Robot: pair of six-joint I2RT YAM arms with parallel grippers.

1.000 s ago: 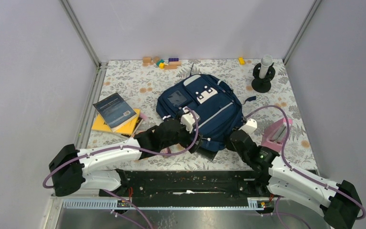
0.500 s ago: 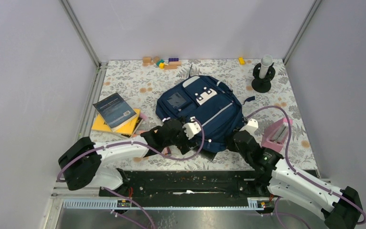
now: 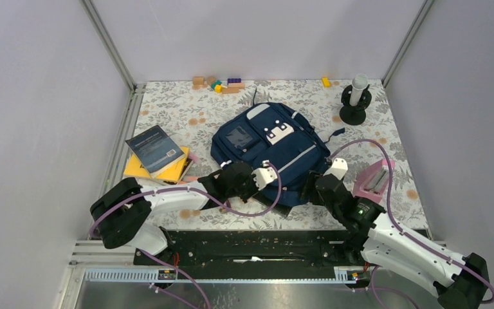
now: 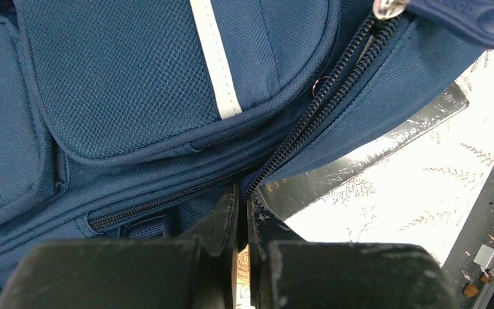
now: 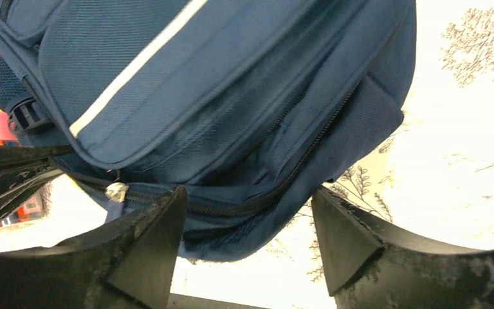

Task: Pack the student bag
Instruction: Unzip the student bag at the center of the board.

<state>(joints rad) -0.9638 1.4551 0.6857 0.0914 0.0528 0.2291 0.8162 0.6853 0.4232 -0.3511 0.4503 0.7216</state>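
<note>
Floral-patterned bench [image 3: 186,112] enclosed by plain grey walls [image 3: 264,32]; student bag [image 3: 270,151] lies flat at centre frame; left gripper [image 4: 243,219], jaws closed at its zipper seam; right gripper [image 5: 247,193], jaws open astride its edge.

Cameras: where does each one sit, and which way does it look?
Top: above and behind, looking down at the table; left arm and right arm show.
Left wrist: on the left arm, facing the backpack and its zipper; the shut left end effector shows.
Right wrist: on the right arm, facing the backpack's side; the open right end effector shows.
Shared: all see the backpack.
</note>
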